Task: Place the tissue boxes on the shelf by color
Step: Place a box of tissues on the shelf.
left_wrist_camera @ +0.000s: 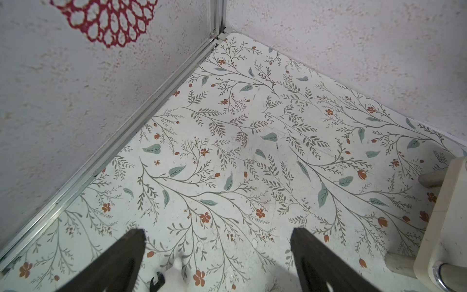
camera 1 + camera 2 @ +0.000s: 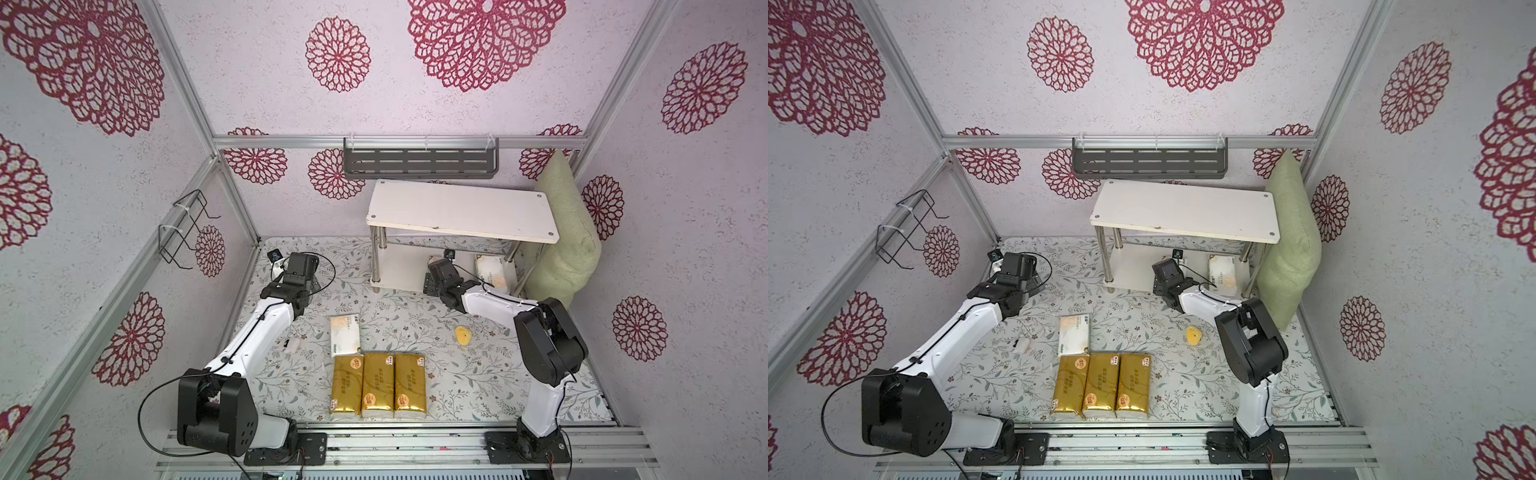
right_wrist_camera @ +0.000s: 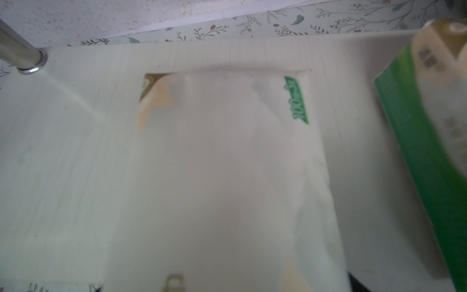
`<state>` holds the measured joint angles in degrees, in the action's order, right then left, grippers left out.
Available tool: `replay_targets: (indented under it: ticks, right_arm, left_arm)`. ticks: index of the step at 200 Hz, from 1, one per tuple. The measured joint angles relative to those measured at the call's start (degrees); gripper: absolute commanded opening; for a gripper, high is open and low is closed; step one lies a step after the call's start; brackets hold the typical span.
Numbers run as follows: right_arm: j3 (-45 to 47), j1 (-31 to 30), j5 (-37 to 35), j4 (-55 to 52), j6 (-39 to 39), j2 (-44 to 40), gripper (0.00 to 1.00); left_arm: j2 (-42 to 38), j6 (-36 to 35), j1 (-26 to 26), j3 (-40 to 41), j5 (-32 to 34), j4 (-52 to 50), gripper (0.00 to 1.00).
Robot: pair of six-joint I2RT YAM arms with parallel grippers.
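Observation:
Three gold tissue boxes [image 2: 378, 384] lie side by side near the front edge, with one white tissue box [image 2: 344, 334] just behind them. The shelf [image 2: 457, 208] stands at the back right. Another white box [image 2: 490, 270] rests on its lower board [image 3: 63, 151]. My right gripper [image 2: 436, 262] reaches under the top board, shut on a third white box [image 3: 227, 164]. That box fills the right wrist view over the lower board and hides the fingers. The green-sided box [image 3: 429, 151] lies beside it. My left gripper [image 1: 218, 230] hangs open and empty over the back left of the table.
A yellow lump [image 2: 462, 335] and a small white scrap [image 2: 293, 344] lie on the floral table. A green pillow [image 2: 565, 232] leans at the shelf's right end. A grey slotted rack [image 2: 419, 160] hangs on the back wall and a black wire rack [image 2: 183, 228] on the left wall.

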<state>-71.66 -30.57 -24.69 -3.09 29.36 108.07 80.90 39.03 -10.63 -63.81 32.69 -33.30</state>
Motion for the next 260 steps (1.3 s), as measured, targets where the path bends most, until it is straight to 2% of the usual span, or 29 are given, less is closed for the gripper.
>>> replay_targets:
  ticks: [85, 260]
  right_arm:
    - [-2.60, 1.14, -1.66, 1.11, 0.00, 2.82, 0.77]
    - [-0.22, 2.29, -1.73, 5.79, -2.95, 3.06, 0.88]
  left_arm:
    - [0.00, -0.24, -0.11, 0.00, 0.35, -0.02, 0.97]
    - [-0.17, -0.26, -0.11, 0.00, 1.03, -0.07, 0.97]
